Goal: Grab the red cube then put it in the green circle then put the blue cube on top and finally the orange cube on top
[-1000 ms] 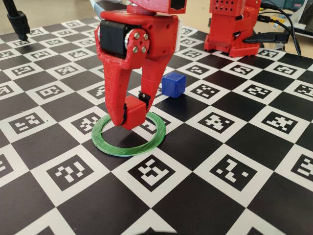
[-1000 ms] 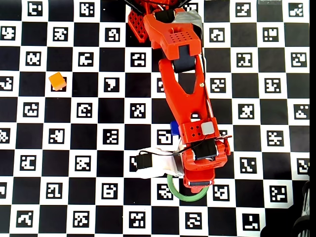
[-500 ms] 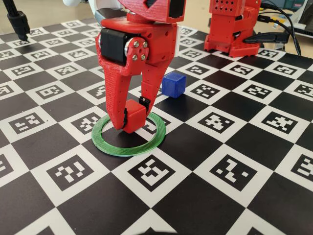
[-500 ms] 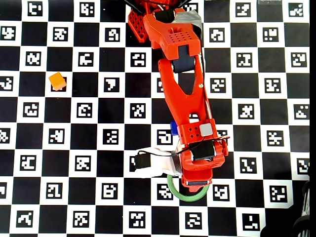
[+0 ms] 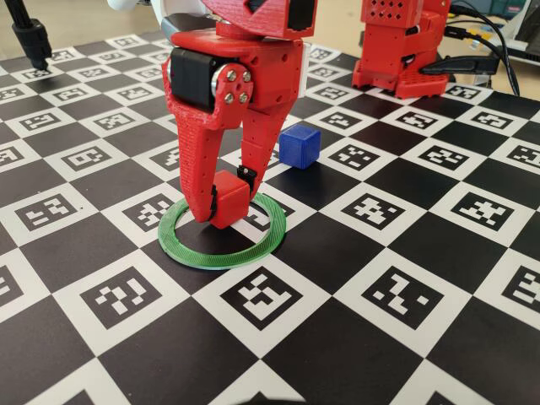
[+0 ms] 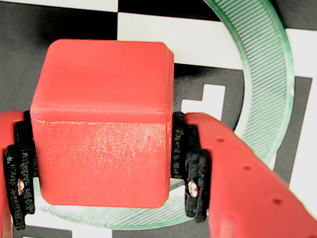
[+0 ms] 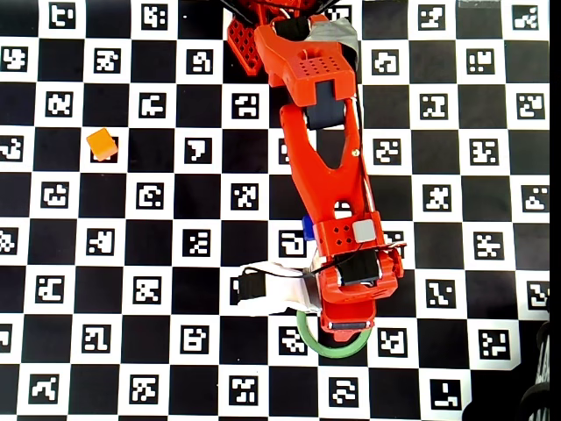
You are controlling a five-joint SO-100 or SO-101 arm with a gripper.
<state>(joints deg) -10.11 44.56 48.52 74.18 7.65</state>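
The gripper [image 5: 226,201] pinches the red cube [image 5: 229,199] low inside the ring [image 5: 221,254] (apparently poised for release), the blue cube [image 5: 298,146] behind the ring.

The red cube [image 6: 101,124] at the wrist view's centre is matt plastic with a fine grainy layered texture. The green circle [image 6: 267,84] at right looks like plastic, finely ridged with a slight sheen. The gripper [image 6: 99,171] has matt red plastic fingers with rough black pads [image 6: 190,163].
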